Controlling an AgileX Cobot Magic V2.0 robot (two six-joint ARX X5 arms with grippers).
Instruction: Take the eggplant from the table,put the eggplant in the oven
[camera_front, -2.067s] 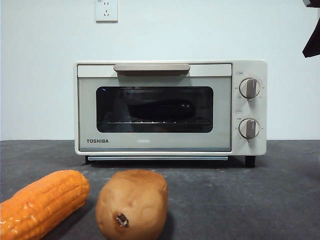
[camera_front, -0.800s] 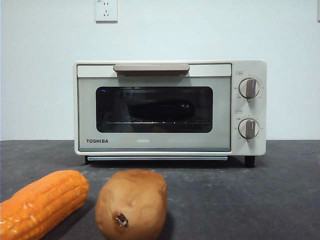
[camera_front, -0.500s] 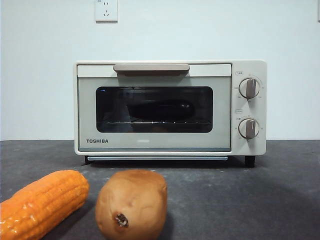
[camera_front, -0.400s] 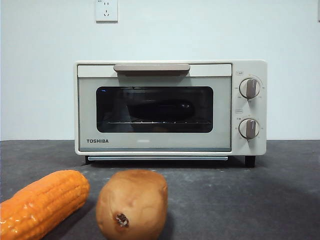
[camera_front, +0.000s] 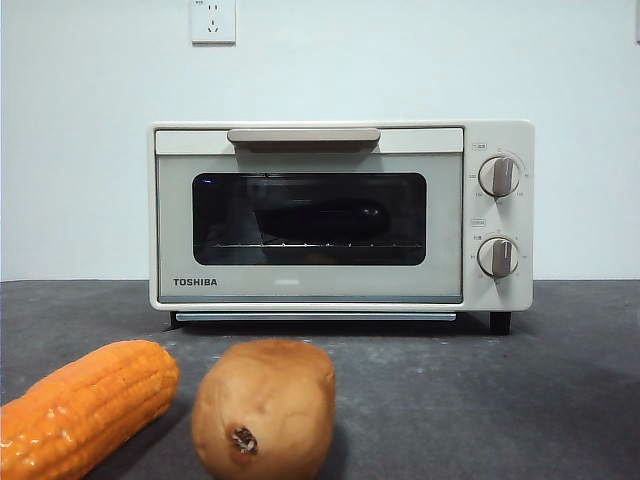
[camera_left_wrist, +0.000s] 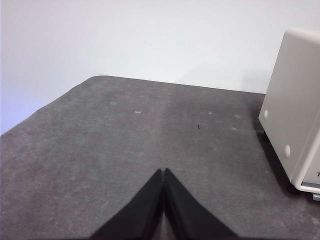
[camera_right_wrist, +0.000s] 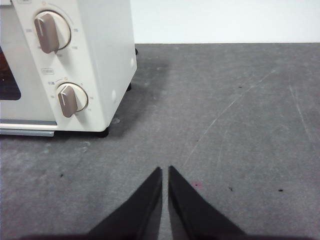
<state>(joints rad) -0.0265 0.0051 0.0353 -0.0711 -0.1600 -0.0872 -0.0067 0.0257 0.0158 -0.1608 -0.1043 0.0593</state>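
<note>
eggplant (camera_front: 320, 220) lying inside the oven (camera_front: 340, 215) on the rack, door shut | left gripper (camera_left_wrist: 163, 175) and right gripper (camera_right_wrist: 165, 172) both hanging over bare table (camera_front: 520, 390), jaws together, holding nothing | task looking done; corn (camera_front: 85, 405) and potato (camera_front: 265, 405) sitting out front

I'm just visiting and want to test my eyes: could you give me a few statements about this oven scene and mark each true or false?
1. The eggplant lies inside the closed oven. True.
2. The corn cob stands on top of the oven. False: it lies on the table, beside the potato.
3. The left gripper holds the potato. False: its jaws are shut on nothing.
4. The right gripper holds nothing, over bare table. True.
</note>
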